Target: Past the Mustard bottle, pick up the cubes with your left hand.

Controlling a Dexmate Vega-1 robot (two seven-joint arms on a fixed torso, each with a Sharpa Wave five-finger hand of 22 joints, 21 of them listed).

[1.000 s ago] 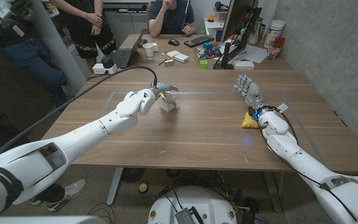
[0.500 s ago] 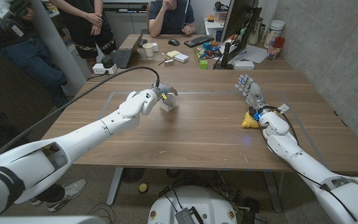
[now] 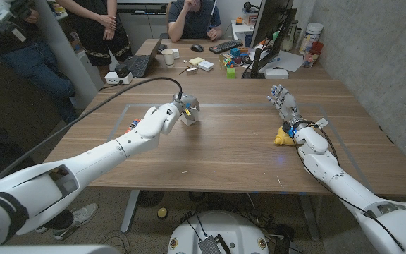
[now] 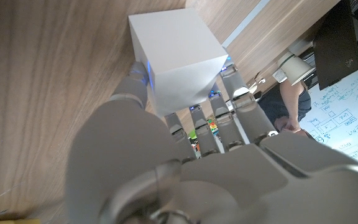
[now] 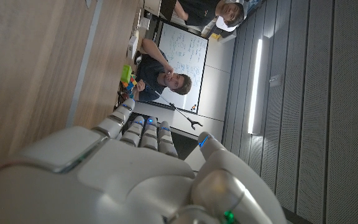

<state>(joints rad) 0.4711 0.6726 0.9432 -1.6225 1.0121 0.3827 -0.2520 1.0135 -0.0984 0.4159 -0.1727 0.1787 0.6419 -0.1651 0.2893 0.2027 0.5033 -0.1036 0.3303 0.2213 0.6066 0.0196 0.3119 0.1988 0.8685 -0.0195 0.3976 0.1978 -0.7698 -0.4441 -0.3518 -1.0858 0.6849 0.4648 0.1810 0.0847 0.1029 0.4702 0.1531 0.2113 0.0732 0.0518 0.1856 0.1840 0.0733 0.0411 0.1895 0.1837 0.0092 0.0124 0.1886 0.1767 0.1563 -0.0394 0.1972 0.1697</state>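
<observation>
as left robot hand (image 4: 166,149) grips it | cube (image 4: 176,59): plain white, sharp-edged

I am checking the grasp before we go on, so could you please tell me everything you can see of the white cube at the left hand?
The white cube is a plain box-like block with smooth, matte faces and sharp edges, with no marking visible. It sits on the wooden table, left of centre in the head view. The left hand holds it: in the left wrist view the thumb presses one side and the fingers the opposite side. It is not lifted off the wood.
</observation>
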